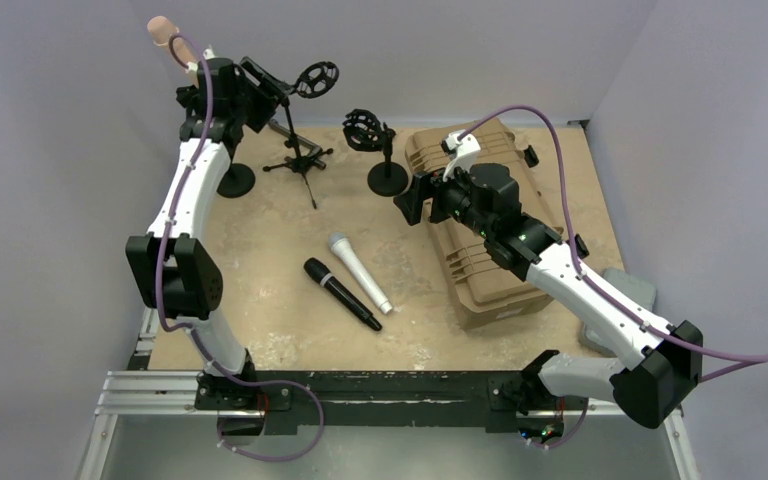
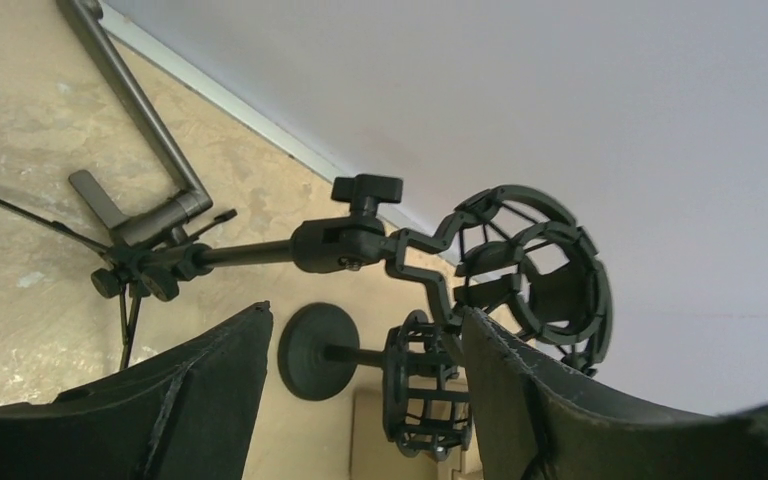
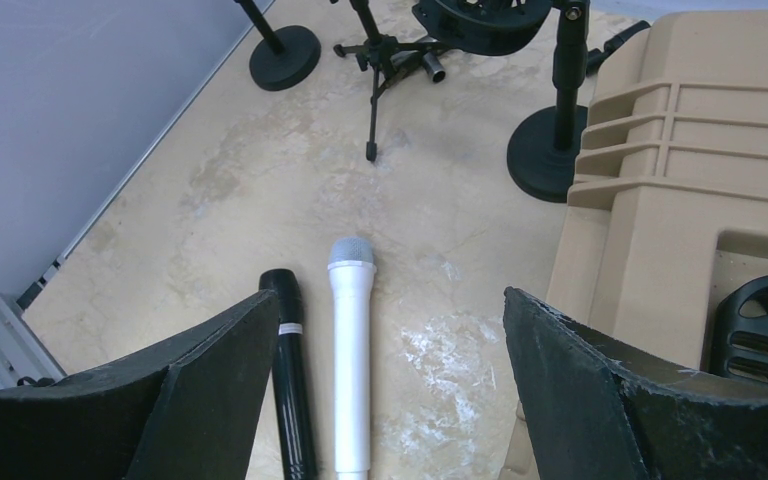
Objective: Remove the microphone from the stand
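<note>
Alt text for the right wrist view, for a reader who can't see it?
A white microphone and a black microphone lie side by side on the table, framed by the open right gripper. A tan case sits at right, microphone stands behind.

You have bare tabletop point(image 1: 260, 240) to pass over left of the black microphone point(image 1: 340, 293) and white microphone point(image 1: 358, 272) lying mid-table. The tan case point(image 1: 480, 288) walls off your right; the tripod stand point(image 1: 300, 160) and round-base stand point(image 1: 387, 178) crowd the back.
</note>
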`<state>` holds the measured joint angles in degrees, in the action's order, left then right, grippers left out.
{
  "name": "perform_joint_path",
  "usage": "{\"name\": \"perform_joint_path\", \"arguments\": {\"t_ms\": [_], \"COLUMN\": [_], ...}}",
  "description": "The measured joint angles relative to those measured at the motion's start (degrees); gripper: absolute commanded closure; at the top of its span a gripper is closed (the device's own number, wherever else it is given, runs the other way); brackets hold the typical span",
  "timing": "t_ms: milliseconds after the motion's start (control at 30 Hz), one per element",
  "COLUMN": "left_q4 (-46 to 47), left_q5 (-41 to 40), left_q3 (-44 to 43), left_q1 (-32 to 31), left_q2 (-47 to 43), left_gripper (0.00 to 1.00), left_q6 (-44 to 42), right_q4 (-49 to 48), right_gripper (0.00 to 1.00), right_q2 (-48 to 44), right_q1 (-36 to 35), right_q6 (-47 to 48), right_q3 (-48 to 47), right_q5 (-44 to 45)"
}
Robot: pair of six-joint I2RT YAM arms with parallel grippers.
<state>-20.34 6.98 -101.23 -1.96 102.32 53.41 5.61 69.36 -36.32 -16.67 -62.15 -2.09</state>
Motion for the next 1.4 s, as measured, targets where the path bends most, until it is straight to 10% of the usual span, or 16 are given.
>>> {"name": "perform_joint_path", "arguments": {"t_ms": [1400], "left_q4": [13.11], "left_q5": [-7.23], "left_q3": [5.73], "left_q1": [-0.76], "left_q2": [2.54], "left_gripper": [0.38], "left_q6": [-5.25], "right_q4": [-0.22], "right_gripper": [0.19], "right_q2": [-1.97], "right_q1": [0.0], "right_q6": [0.0], "right_q3": [0.5], "right_q5": [-0.02]}}
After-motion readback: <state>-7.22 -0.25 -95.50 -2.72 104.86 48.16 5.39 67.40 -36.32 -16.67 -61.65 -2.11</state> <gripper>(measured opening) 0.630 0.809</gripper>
